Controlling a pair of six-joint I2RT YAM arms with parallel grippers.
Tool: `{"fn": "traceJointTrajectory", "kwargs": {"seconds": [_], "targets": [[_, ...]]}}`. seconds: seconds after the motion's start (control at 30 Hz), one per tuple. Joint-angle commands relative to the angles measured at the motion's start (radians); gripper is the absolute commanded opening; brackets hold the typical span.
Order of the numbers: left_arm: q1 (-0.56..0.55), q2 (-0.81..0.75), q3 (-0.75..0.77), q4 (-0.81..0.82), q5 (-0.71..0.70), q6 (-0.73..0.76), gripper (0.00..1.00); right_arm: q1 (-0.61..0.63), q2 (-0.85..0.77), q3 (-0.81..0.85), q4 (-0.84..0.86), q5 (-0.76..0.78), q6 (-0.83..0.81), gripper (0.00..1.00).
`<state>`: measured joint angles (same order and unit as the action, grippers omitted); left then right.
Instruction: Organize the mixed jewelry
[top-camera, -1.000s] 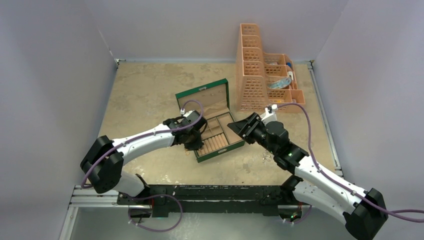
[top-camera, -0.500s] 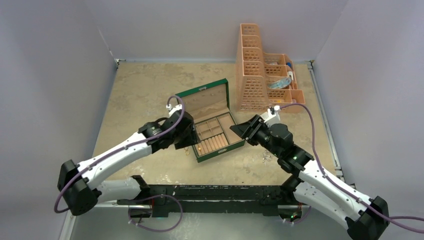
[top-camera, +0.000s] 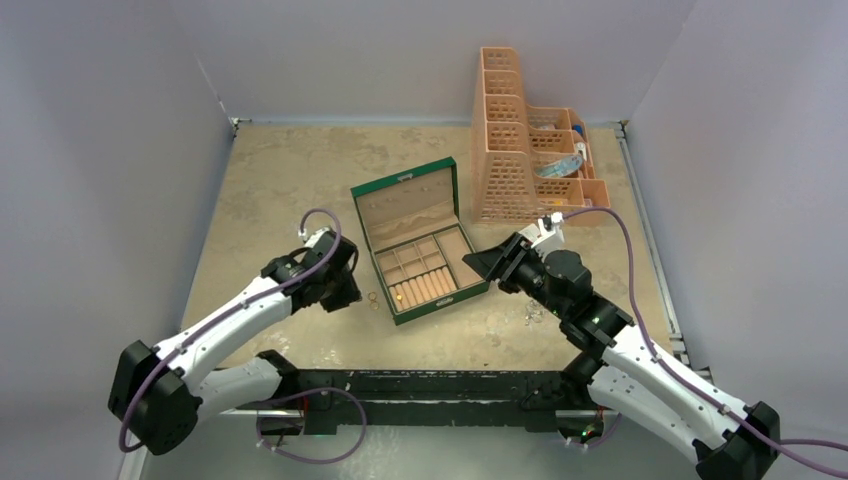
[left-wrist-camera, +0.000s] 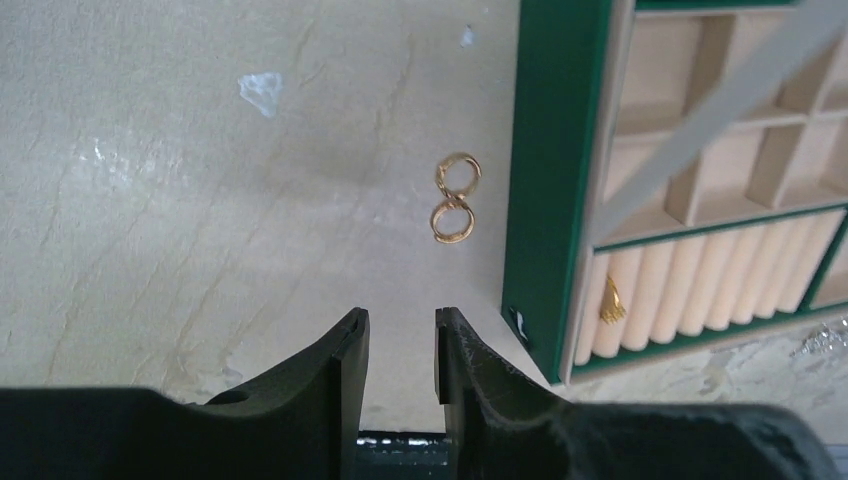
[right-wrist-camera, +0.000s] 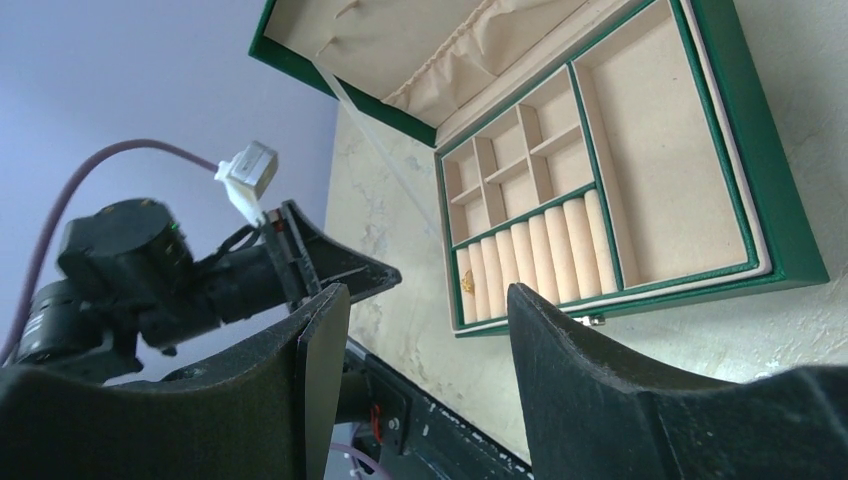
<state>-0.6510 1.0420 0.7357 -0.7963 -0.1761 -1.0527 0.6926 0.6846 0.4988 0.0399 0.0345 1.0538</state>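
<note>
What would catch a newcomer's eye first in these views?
The open green jewelry box stands mid-table, with one small gold piece tucked in its ring rolls. Next come two gold rings lying on the table just outside the box's green wall, ahead of the left gripper, its fingers empty.

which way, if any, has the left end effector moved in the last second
Yes. The left end effector has pulled away leftward from over the open green rectangular jewellery box, which stayed put, to the table beside it.

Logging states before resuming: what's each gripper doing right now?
Left gripper: open by a narrow gap, holding nothing.
Right gripper: partly open, holding nothing.
</note>
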Motion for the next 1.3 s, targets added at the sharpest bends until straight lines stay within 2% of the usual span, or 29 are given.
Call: {"fn": "traceJointTrajectory", "kwargs": {"seconds": [0.0,0.2,0.33,0.73,0.97,1.27], "targets": [[0.076,0.073,-0.026,0.171,0.109,0.126,0.3,-0.004,-0.008,-0.008,0.006,-0.004,-0.019,0.62],[0.096,0.277,0.021,0.27,0.113,0.181,0.3,-0.004,-0.004,-0.015,0.003,-0.014,-0.005,0.62],[0.099,0.364,0.042,0.264,0.068,0.165,0.27,-0.004,-0.005,-0.011,-0.013,-0.008,0.001,0.62],[0.099,0.358,0.041,0.3,0.082,0.186,0.25,-0.004,0.033,0.005,-0.026,-0.002,0.015,0.62],[0.099,0.431,0.056,0.279,0.07,0.188,0.25,-0.004,0.07,0.009,-0.008,-0.005,0.02,0.62],[0.098,0.469,0.07,0.241,0.059,0.201,0.2,-0.004,0.065,0.0,-0.013,0.001,0.031,0.62]]}}
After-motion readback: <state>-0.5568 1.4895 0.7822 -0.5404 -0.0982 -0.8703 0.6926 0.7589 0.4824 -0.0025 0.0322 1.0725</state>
